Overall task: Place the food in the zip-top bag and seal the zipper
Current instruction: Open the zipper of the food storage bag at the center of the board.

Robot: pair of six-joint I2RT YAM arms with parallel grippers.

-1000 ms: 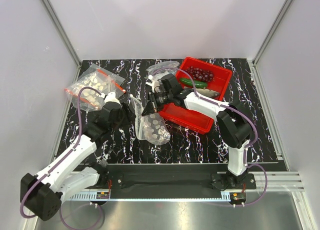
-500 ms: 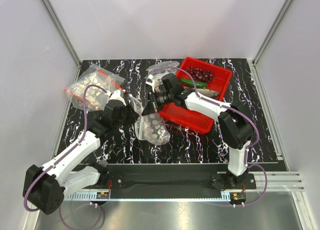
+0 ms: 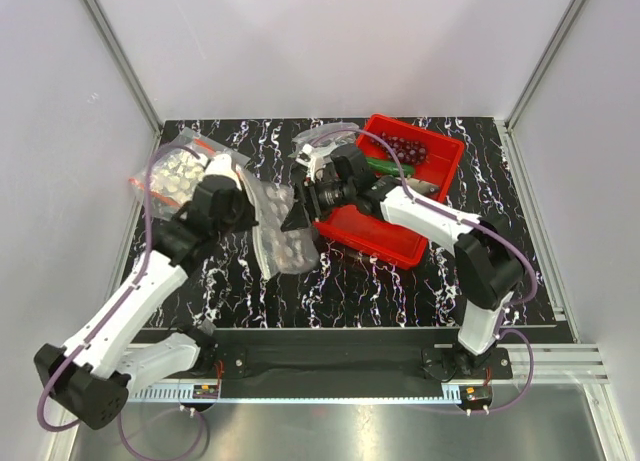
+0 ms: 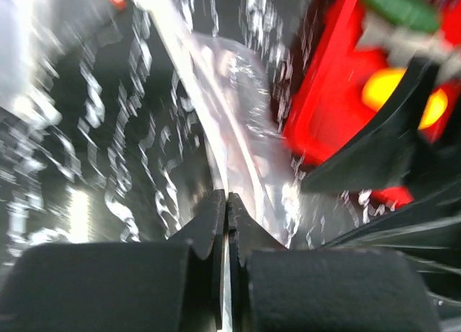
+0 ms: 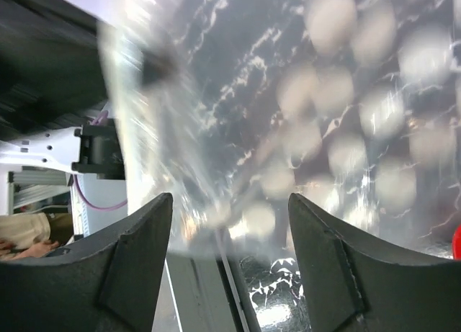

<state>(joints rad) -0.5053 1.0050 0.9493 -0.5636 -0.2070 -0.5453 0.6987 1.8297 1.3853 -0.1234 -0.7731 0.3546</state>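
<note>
The zip-top bag [image 3: 282, 239], clear with white dots, hangs tilted over the dark table between the arms. My left gripper [image 3: 243, 195] is shut on its upper left edge; in the left wrist view the gripper [image 4: 227, 199] pinches the thin film [image 4: 238, 94]. My right gripper [image 3: 300, 214] stands open beside the bag; its fingers [image 5: 137, 253] flank the bag's [image 5: 324, 130] lower edge without pinching. The grape bunch [image 3: 402, 146], cucumber [image 3: 385, 167] and grey fish [image 3: 420, 188] lie in the red tray [image 3: 385, 243]. The orange fruit [image 4: 389, 91] shows there too. I cannot make out the zipper.
A second dotted bag [image 3: 172, 176] with red strips lies at the far left of the table. A crumpled clear bag [image 3: 325, 136] sits behind the right wrist. The right forearm crosses the red tray's right half.
The right gripper has opened and let go of the bag. The left gripper has shut on the bag's edge and lifted it.
</note>
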